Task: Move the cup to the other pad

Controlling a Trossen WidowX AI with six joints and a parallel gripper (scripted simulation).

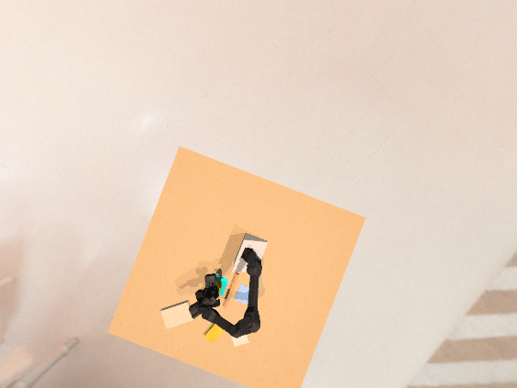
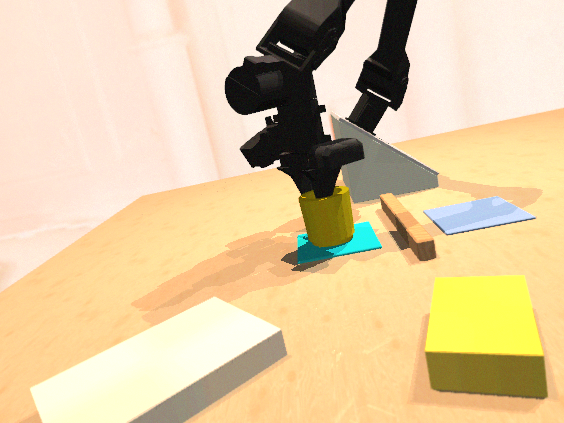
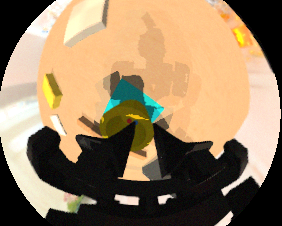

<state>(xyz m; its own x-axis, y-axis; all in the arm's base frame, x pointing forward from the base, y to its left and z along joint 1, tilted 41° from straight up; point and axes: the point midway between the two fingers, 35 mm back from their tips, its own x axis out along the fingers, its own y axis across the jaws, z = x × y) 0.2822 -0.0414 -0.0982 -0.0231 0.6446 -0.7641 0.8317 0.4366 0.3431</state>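
The olive-yellow cup (image 2: 327, 223) (image 3: 111, 132) stands upright on the cyan pad (image 2: 369, 237) (image 1: 225, 286) (image 3: 123, 90), its base towards the pad's left part in the exterior view. A red marble (image 3: 129, 120) and a blue marble (image 3: 136, 122) show inside it in the wrist view; other marbles may be hidden. My gripper (image 2: 313, 192) (image 3: 144, 124) is partly open at the cup's rim, one finger over the inside and the other outside, with a gap between the tips. The blue pad (image 2: 480, 215) (image 1: 241, 293) is bare where it shows.
A wooden bar (image 2: 407, 227) (image 1: 232, 289) lies between the pads. A grey wedge-shaped block (image 2: 390, 173) stands behind them. A cream block (image 2: 160, 361) (image 1: 177, 315) (image 3: 85, 22) and a yellow block (image 2: 482, 316) (image 1: 214, 334) (image 3: 52, 91) lie nearer the exterior camera.
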